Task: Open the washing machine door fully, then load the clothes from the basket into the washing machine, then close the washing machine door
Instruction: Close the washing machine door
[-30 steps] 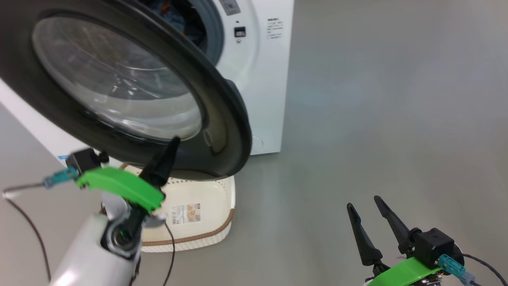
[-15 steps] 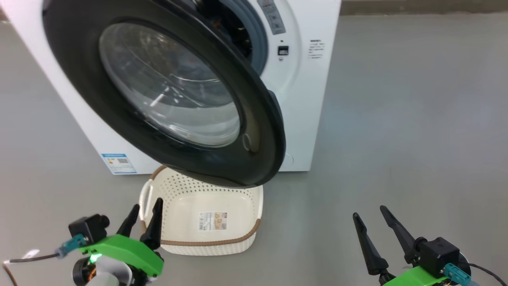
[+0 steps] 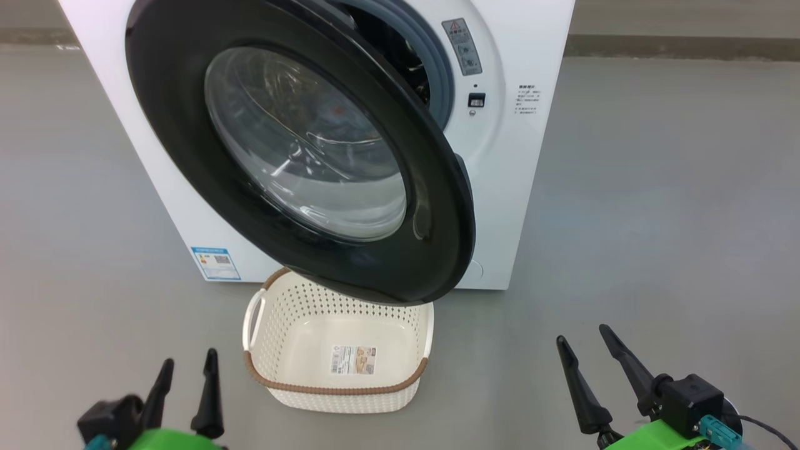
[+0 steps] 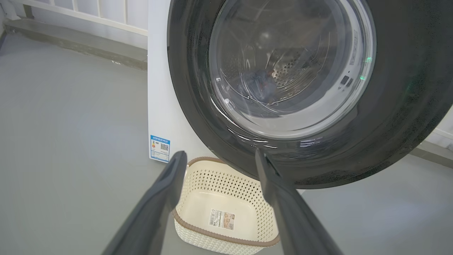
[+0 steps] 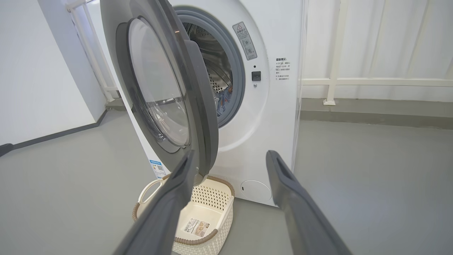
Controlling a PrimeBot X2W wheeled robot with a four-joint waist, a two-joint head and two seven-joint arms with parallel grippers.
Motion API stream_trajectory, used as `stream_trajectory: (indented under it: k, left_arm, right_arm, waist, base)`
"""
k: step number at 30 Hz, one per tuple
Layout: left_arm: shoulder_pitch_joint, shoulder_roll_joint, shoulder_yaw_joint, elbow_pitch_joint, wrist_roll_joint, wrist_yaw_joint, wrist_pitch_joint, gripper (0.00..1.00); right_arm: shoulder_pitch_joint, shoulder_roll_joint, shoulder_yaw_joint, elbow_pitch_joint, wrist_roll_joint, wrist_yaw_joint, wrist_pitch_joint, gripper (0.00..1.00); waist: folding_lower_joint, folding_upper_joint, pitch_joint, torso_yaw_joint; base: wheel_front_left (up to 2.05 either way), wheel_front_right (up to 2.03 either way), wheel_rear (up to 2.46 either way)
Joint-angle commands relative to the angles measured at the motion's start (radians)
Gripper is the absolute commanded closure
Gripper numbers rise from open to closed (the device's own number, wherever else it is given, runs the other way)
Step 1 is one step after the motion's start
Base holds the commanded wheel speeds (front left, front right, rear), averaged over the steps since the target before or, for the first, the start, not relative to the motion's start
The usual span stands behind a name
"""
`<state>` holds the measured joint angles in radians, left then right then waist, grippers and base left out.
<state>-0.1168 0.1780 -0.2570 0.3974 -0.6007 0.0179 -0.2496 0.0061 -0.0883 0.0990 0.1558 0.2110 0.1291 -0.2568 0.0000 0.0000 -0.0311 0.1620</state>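
The washing machine (image 3: 519, 187) stands ahead, and its round black door (image 3: 187, 156) hangs partly open over the basket (image 3: 337, 389). The cream basket sits empty on the floor, a label on its bottom. Blue clothes (image 5: 223, 101) lie inside the steel drum; in the left wrist view the clothes (image 4: 262, 83) show through the door's glass. My left gripper (image 3: 187, 362) is open at the lower left, apart from the door and short of the basket. My right gripper (image 3: 581, 335) is open at the lower right, holding nothing. The wrist views show both pairs of fingers spread: left gripper (image 4: 220, 154), right gripper (image 5: 230, 154).
A blue label sticker (image 3: 215, 262) and a round cap (image 5: 255, 190) sit low on the machine's front. A white railing (image 5: 336, 81) on a low kerb runs behind the machine. A white wall (image 5: 35, 71) stands at the left of the right wrist view. Grey floor spreads to the right.
My left gripper has drawn back from the door's lower rim to the lower left. The head camera has moved, shifting the whole view. The right gripper has moved a little.
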Motion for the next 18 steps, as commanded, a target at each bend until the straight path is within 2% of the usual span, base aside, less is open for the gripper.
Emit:
stream_trajectory:
  k: [1, 8, 18]
  left_arm:
    - [-0.009, 0.013, 0.053, -0.042, 0.026, 0.007, -0.012, 0.0]
    - [0.118, -0.024, 0.115, -0.144, 0.194, -0.004, -0.012, 0.0]
    - [0.188, -0.066, 0.191, -0.19, 0.261, -0.045, -0.012, 0.0]
  right_arm:
    - [0.003, -0.004, 0.028, -0.023, -0.001, 0.002, -0.005, 0.0]
    - [0.018, -0.003, 0.028, -0.022, 0.005, 0.002, -0.005, 0.0]
    - [0.019, 0.002, 0.006, -0.024, 0.001, 0.002, -0.005, 0.0]
  waist:
    - [0.0, 0.0, -0.009, 0.0]
    - [0.0, 0.0, -0.04, -0.006]
    - [0.0, 0.0, -0.034, -0.002]
  base:
    - [0.0, 0.0, 0.0]
    - [0.0, 0.0, 0.0]
    - [0.0, 0.0, 0.0]
